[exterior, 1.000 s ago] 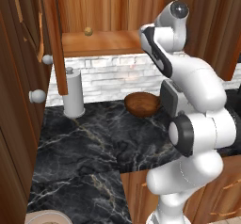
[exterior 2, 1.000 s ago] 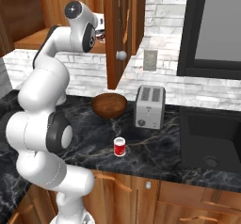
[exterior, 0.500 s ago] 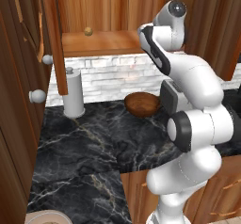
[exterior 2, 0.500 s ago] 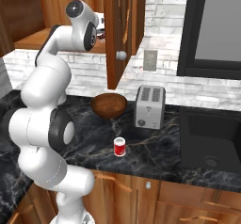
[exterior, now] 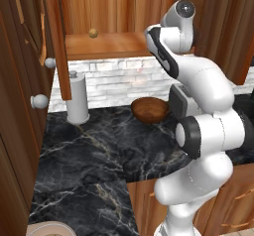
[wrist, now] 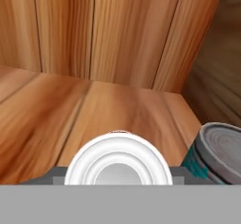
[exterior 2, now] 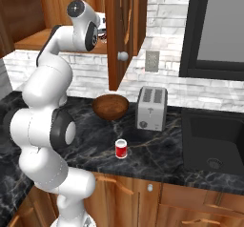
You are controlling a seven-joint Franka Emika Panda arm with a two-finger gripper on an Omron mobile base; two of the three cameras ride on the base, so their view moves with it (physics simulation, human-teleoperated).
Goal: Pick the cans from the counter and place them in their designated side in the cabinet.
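One can (wrist: pixel 117 161) sits pinched between the fingers over the cabinet (wrist: pixel 108 110) shelf, just beside a teal can (wrist: pixel 221 155), the other (exterior 2: pixel 121 149) waiting on the table (exterior 2: pixel 157 147); an off-line release could nudge the teal neighbour or tip the can.

Kitchen, marble counter (exterior: pixel 89 155), toaster (exterior 2: pixel 151 108), wooden cabinet (exterior: pixel 114 12)

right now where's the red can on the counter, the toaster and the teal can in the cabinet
red can (exterior 2: pixel 121 149), right base view, on the middle of its label
toaster (exterior 2: pixel 151 108), right base view, on its front face
teal can (wrist: pixel 221 153), hand view, on its silvery top
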